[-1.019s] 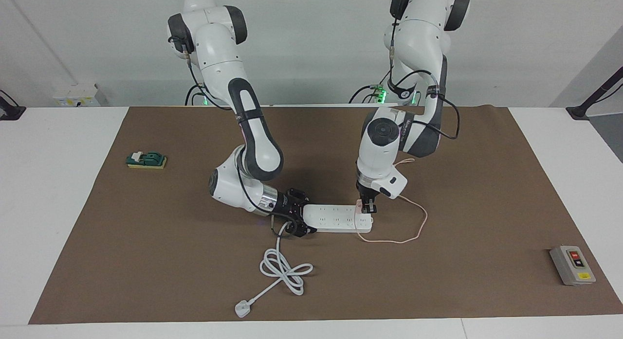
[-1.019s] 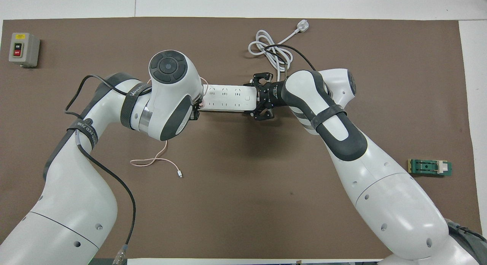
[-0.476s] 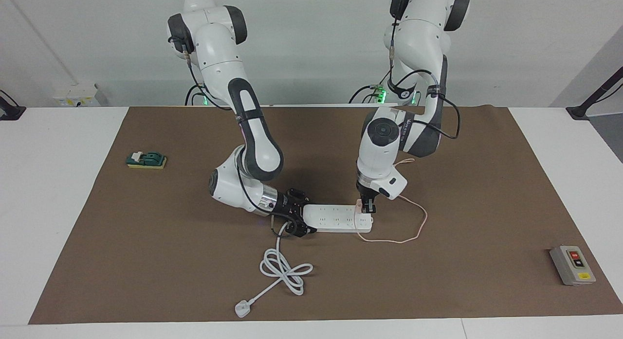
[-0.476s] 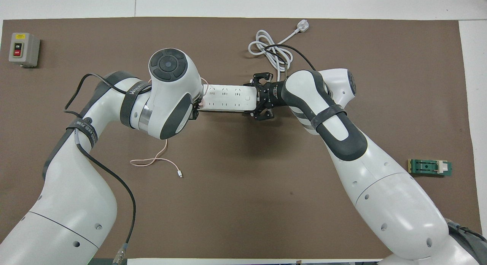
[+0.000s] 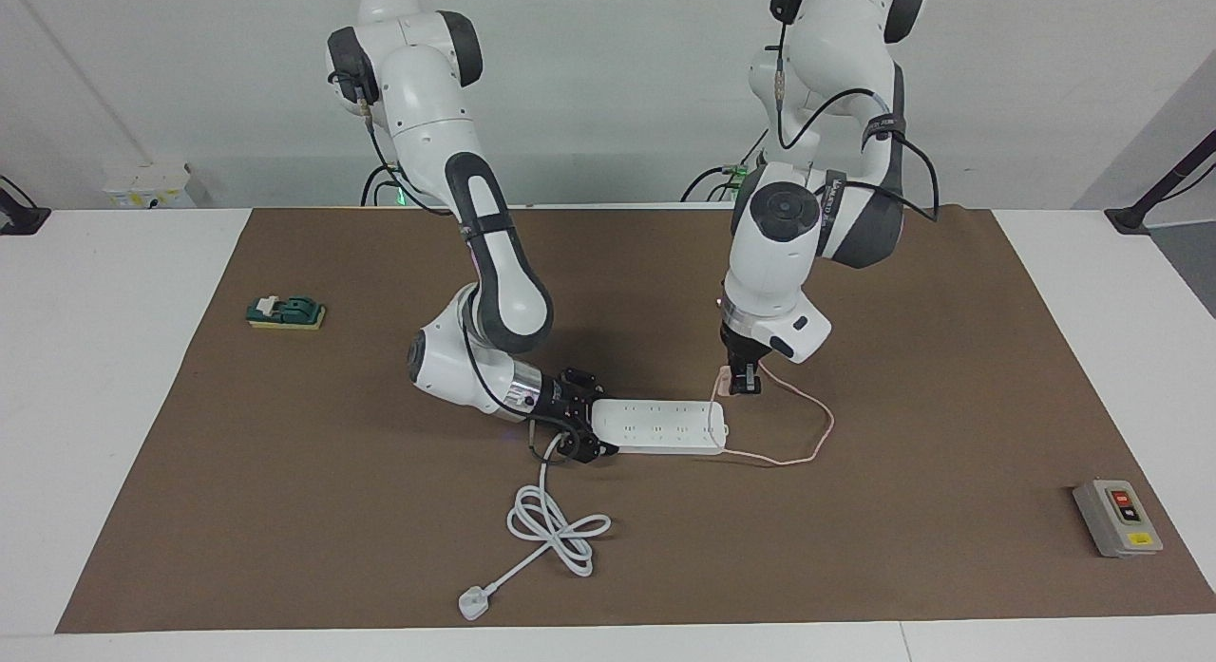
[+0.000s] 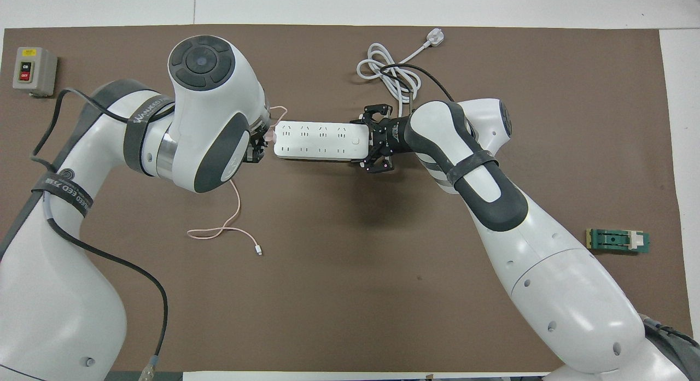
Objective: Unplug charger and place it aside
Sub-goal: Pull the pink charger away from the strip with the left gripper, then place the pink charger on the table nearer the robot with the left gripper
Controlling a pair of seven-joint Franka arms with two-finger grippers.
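Change since earlier: since the frames a second and half a second before, the left gripper had risen off the power strip and drawn the charger out of its end socket; the left arm's elbow stood higher and more toward its own end of the table. The strip and the right arm had not shifted.

Charger: a small pale pink cube, free of the strip and up in the air just off the strip's left-arm end. Its thin pink cable hung from it, looped on the brown mat beside that end of the strip, then ran nearer to the robots to a white connector tip lying on the mat.

Left gripper: fingers pinched together on the charger, pointing down, over the mat by the strip's end. In the overhead view the gripper was mostly hidden under the wrist.

Right gripper: low on the mat at the strip's corded end, fingers set to either side of that end and closed against it.

Power strip: white, flat on the mat, sockets up; its thick white cord coiled farther from the robots than the strip, ending in a white plug.

Switch box: grey with red and black buttons, well apart from the strip toward the left arm's end.

Green block: well apart from the strip toward the right arm's end.
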